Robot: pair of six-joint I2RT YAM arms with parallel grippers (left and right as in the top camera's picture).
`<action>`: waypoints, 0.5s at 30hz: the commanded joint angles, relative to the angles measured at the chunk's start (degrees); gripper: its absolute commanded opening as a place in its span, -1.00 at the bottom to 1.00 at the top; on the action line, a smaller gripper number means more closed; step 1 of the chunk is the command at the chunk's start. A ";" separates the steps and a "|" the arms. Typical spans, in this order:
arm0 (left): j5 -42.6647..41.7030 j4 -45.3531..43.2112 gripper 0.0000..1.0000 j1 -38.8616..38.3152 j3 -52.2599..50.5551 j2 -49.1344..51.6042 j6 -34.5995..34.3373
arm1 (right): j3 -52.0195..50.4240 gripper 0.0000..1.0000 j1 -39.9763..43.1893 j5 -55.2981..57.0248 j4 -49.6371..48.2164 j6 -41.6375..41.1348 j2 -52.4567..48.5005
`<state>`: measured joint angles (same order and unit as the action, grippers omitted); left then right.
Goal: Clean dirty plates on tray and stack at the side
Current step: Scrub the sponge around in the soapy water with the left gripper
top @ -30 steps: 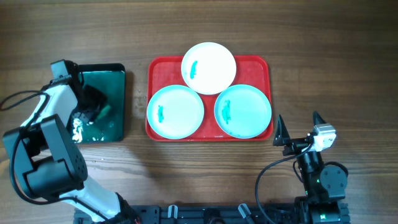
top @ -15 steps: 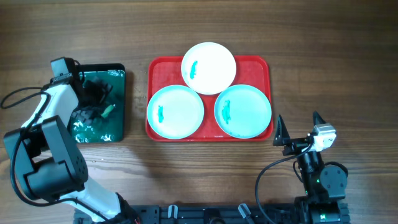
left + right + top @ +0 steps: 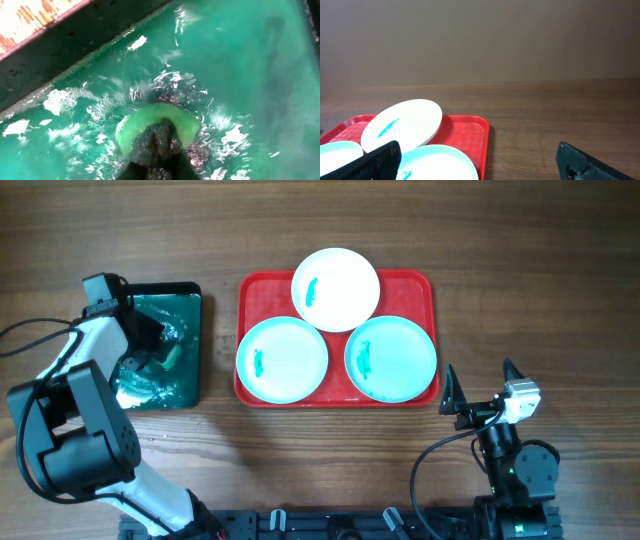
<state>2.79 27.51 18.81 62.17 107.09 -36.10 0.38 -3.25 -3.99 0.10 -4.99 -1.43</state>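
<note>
Grips a green sponge [image 3: 131, 131] in the dark green tray [image 3: 186, 387] with the left hand [image 3: 158, 144], right hand [image 3: 479, 376] open; shows all three plates [image 3: 336, 288] smeared on the red tray [image 3: 414, 284], none stacked.

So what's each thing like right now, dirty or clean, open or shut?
red tray: holds all three plates
white plate: dirty, leaning on the red tray's back rim
left turquoise plate: dirty, flat on tray
right turquoise plate: dirty, flat on tray
green tray: filled with rippled water
green sponge: wet, underwater, pinched
left claw: shut on the green sponge
right claw: open, empty
</note>
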 commanded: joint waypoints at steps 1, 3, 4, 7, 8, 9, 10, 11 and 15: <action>-1.05 2.34 0.94 0.11 -1.20 1.46 -0.39 | -0.09 0.99 -0.11 0.66 -0.17 0.48 0.02; -4.63 3.58 1.00 0.11 -1.20 1.46 -0.39 | -0.09 0.99 -0.11 0.66 -0.17 0.48 0.02; -6.36 4.11 1.00 0.11 -1.20 1.46 -0.39 | -0.09 0.99 -0.11 0.66 -0.15 0.48 0.02; -12.41 6.49 1.00 0.11 -1.20 1.46 -0.39 | -0.09 0.99 -0.11 0.66 -0.17 0.46 0.02; -14.60 7.54 0.99 0.11 -1.20 1.46 -0.39 | -0.09 1.00 -0.11 0.66 -0.17 0.48 0.02; -16.15 8.37 0.93 0.11 -1.20 1.46 -0.39 | -0.09 0.99 -0.11 0.66 -0.17 0.48 0.02; -16.94 9.25 0.67 0.11 -1.20 1.46 -0.39 | -0.09 0.99 -0.11 0.66 -0.17 0.48 0.02; -16.92 9.57 0.47 0.11 -1.20 1.46 -0.37 | -0.09 0.99 -0.11 0.66 -0.15 0.46 0.02; -16.87 9.81 -0.55 0.11 -1.20 1.46 -0.37 | -0.09 0.99 -0.11 0.66 -0.17 0.48 0.02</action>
<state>-10.44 37.04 19.05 62.81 106.21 -36.47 0.38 -3.25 -3.99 0.10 -4.99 -1.43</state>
